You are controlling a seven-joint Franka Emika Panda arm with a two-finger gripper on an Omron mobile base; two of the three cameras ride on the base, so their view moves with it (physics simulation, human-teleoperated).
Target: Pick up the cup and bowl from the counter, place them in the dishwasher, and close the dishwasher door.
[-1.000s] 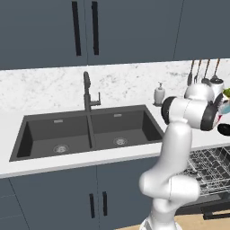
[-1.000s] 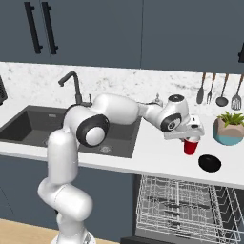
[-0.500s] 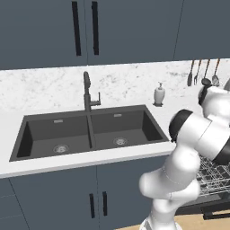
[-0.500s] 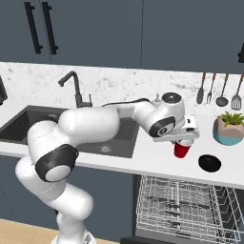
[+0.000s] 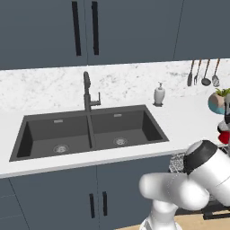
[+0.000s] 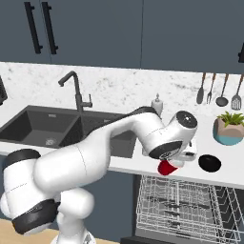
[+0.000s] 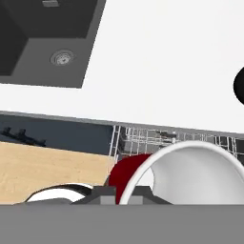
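Right base view, read from the left: the dark double sink (image 6: 62, 126) sits in the white marbled counter (image 6: 228, 174), with a black faucet (image 6: 76, 93) behind it and a white soap dispenser (image 6: 157, 104) further along the backsplash. The arm reaches across to the counter's front edge, where the gripper (image 6: 177, 159) has its fingers shut tight on the rim of the red cup (image 6: 167, 167); the cup hangs tilted just off the counter edge, above the silvery wire rack of the open dishwasher (image 6: 186, 207). Just right of the cup, the black bowl (image 6: 209, 163) rests on the counter, apart from the gripper. Beyond it stands a teal pot with a green plant (image 6: 228, 129), and utensils (image 6: 218, 90) hang on the wall above.

Hand view shows the cup (image 7: 190, 174) close up, its white inside facing the camera, with the rack (image 7: 143, 138) under the counter edge beyond it and the bowl (image 7: 239, 86) at the right border.

Left base view shows the cup (image 5: 223, 134) at the far right, just below the pot (image 5: 218, 102).
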